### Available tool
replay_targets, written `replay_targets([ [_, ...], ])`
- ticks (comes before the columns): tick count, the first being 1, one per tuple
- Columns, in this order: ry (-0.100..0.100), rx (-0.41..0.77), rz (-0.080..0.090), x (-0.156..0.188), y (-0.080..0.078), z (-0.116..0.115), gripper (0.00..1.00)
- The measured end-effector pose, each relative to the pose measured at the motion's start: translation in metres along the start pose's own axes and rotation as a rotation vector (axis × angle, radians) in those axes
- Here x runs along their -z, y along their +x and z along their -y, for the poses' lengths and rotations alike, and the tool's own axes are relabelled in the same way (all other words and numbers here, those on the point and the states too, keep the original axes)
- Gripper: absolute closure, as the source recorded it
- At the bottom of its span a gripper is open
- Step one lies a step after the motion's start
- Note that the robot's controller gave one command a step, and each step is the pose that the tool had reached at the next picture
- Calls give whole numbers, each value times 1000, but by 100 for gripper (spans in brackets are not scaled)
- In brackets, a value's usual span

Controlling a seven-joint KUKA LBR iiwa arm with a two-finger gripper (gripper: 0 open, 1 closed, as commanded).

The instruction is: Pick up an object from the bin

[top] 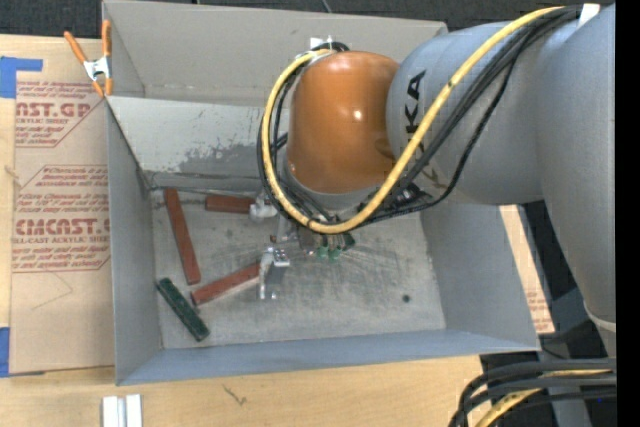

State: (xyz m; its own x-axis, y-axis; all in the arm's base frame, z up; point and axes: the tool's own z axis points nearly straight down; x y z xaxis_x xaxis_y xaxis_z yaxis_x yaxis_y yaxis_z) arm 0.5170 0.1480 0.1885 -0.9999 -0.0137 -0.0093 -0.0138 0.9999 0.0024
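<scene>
My gripper (268,281) reaches down from under the orange cover into the middle of the bin, and its metal fingertips stand at the right end of a flat red-brown stick (224,285) lying slanted on the floor. A longer red-brown stick (182,237) lies upright in the view to the left of it. A short red-brown piece (229,205) rests near the back wall. A dark green bar (182,309) lies at the front left corner. Whether the fingers grip the stick is not visible.
A small green thing (329,253) peeks out just below the wrist, right of the fingers. The bin floor to the right of the gripper is bare scuffed metal. The arm covers the back right of the bin.
</scene>
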Motion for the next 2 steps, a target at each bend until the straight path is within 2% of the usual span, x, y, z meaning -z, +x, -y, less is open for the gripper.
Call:
replay_targets([
  [1,-1,168,-5,-114,-5,4,100],
  [2,-1,168,-5,-114,-5,4,100],
])
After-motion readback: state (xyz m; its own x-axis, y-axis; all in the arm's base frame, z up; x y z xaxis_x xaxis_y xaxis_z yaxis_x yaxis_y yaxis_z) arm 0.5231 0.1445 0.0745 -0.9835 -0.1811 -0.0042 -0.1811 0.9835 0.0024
